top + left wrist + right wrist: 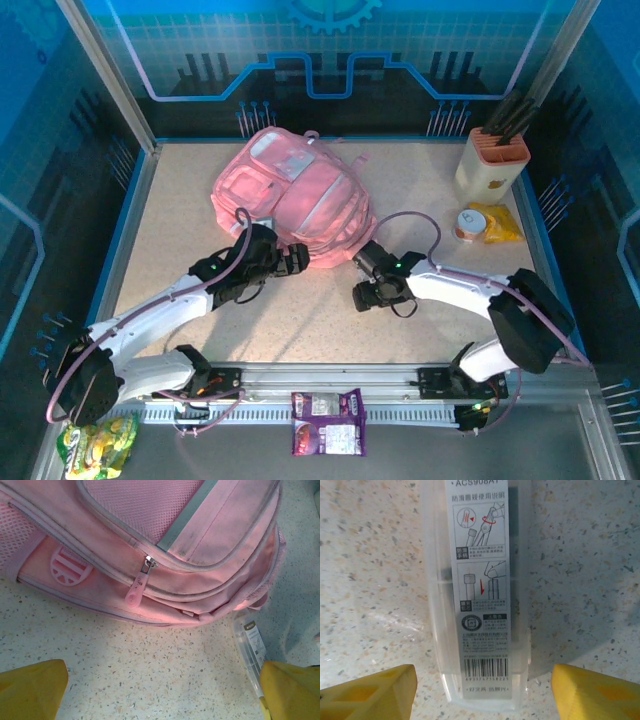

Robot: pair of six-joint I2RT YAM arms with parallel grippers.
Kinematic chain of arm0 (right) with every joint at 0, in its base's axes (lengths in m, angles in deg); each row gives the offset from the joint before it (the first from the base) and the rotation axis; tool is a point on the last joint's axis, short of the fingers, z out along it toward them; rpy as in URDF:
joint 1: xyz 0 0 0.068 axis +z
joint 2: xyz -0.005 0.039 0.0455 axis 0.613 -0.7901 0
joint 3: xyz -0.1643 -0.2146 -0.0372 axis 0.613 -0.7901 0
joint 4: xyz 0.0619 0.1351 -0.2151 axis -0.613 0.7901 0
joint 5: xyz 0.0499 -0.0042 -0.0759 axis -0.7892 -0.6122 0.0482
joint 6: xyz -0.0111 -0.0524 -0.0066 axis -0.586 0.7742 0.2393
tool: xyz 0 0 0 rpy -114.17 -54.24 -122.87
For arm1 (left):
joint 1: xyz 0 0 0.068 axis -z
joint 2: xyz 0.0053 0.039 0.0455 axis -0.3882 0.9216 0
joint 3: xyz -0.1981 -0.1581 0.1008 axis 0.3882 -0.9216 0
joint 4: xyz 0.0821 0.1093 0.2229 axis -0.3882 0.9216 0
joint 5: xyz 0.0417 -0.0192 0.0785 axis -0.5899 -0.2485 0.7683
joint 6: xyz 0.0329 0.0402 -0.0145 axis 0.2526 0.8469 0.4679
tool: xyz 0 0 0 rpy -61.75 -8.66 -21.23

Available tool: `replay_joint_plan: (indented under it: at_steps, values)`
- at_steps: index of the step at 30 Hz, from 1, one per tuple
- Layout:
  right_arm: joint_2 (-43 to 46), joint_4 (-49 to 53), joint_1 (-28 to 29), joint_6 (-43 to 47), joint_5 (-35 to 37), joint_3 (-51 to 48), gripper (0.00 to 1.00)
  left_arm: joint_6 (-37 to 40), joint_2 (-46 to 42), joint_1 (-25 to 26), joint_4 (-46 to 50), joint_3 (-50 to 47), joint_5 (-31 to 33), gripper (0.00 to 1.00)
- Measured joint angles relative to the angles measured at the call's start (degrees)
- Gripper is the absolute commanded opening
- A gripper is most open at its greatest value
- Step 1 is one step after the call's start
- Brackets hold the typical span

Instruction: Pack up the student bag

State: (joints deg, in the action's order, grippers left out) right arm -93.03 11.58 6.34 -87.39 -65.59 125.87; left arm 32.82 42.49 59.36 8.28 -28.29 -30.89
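The student bag (290, 195), a big pink backpack, lies flat at the back middle of the table. In the left wrist view its zip pocket (165, 545) and a pink zipper pull (136, 587) are close ahead. My left gripper (294, 260) (165, 695) is open over bare table just in front of the bag's edge. A clear plastic case (482, 605) (250, 645) with a white label and barcode lies on the table next to the bag's corner. My right gripper (362, 278) (485, 690) is open around the case's near end, with a gap on each side.
A cream holder with an orange top (492, 160) stands at the back right. A small round tub and a yellow packet (498, 226) lie in front of it. A purple snack packet (328, 420) lies on the front rail, and a green-yellow packet (100, 445) lies at the front left.
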Motion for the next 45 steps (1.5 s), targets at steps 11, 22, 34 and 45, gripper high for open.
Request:
replay_joint_plan:
  at_steps: [11, 22, 34, 45]
  values:
    - [-3.7, -0.8, 1.2, 0.9, 2.3, 0.1, 0.58, -0.2, 0.0, -0.4, -0.2, -1.8, -1.1, 0.99]
    - [-1.4, -2.4, -0.3, 3.5, 0.5, -1.7, 0.47, 0.0, 1.2, -0.8, -0.8, -1.8, -1.6, 0.99]
    - [16.9, 1.9, -8.2, 8.0, -5.0, -4.7, 0.45, 9.5, 8.9, -0.8, -0.9, 9.4, -3.2, 0.99]
    - [18.5, 6.1, -14.2, 11.8, -11.3, -0.5, 0.45, 31.1, 32.0, 1.9, -0.8, 30.8, -0.3, 0.99]
